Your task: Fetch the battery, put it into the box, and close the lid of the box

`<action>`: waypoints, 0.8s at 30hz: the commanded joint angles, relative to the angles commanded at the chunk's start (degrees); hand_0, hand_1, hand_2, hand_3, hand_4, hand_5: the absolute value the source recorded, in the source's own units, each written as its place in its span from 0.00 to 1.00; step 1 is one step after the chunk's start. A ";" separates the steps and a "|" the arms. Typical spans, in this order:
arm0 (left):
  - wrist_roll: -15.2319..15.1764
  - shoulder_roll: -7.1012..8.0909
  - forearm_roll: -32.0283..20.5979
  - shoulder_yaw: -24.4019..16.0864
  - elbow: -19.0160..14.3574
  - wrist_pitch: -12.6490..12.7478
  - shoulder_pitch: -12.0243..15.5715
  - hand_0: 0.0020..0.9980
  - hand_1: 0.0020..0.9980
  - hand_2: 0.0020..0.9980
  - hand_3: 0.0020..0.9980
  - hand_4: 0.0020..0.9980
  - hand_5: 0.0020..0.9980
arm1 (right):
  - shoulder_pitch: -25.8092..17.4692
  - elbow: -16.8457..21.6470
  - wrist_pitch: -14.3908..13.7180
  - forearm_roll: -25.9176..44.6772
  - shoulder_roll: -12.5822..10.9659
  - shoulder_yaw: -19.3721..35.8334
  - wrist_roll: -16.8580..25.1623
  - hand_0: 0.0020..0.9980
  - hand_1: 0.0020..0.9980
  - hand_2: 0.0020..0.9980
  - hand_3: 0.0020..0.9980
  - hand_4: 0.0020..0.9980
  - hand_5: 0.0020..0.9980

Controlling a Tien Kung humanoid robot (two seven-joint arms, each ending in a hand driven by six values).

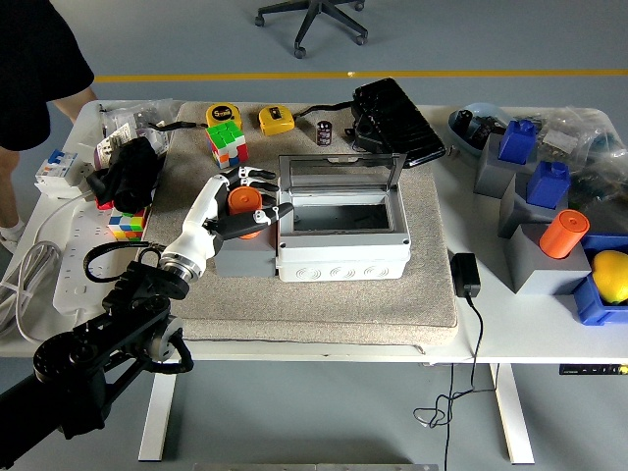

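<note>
Standing at the 10 o'clock corner of the white table is a person in a dark top, only partly in frame. Next along, at about 9 o'clock, there's a black bundle with a colour cube just below it, touching or nearly so.

The left arm comes up from the 7 o'clock corner and the left hand has its fingers still open around the orange battery, thumb reaching across toward the box wall. So it's not yet gripping the battery, which sits upright in the top of a grey block. That block is pressed right against the left side of the box, both on the beige mat.

Up at 11 o'clock on the mat there's a second cube, green on top, with two yellow tape measures near it along the far edge.

The box is dead centre, grey-white, interior visible, and its clear lid is tipped up and back toward 12 o'clock. A black case lies just behind it at 1 o'clock.

Over at 3 o'clock, a black adapter sits just off the mat's edge. Further right there's another orange cylinder on a grey block, blue blocks above it, and a yellow ball in a blue tray at the edge.

The right hand isn't anywhere in frame.
</note>
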 joint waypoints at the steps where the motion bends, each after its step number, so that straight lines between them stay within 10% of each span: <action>1: -0.08 -0.06 -0.07 0.02 0.11 0.08 -0.06 0.34 0.35 0.32 0.35 0.73 0.00 | 0.01 0.01 -0.03 -0.01 0.00 0.05 0.03 0.61 0.64 0.66 0.58 0.98 0.53; 5: -0.32 -0.38 -0.36 0.11 0.69 0.42 -0.39 0.34 0.35 0.32 0.35 0.73 0.00 | 0.06 0.08 -0.20 -0.03 -0.03 0.29 0.18 0.61 0.64 0.66 0.58 0.98 0.53; 6: -0.34 -0.47 -0.40 0.15 0.87 0.46 -0.48 0.26 0.26 0.21 0.21 0.47 0.00 | 0.07 0.10 -0.23 -0.02 -0.03 0.30 0.23 0.61 0.63 0.66 0.58 0.98 0.53; 23: -0.43 -1.79 -1.87 0.61 3.36 -0.21 -1.70 0.24 0.18 0.16 0.16 0.30 0.00 | 0.28 0.09 -0.64 0.26 -0.08 0.23 0.90 0.61 0.64 0.66 0.58 0.98 0.53; 24: -0.50 -1.84 -1.96 0.58 3.38 -0.20 -1.77 0.21 0.12 0.14 0.16 0.12 0.00 | 0.28 0.11 -0.69 0.29 -0.08 0.25 1.00 0.61 0.63 0.65 0.58 0.98 0.53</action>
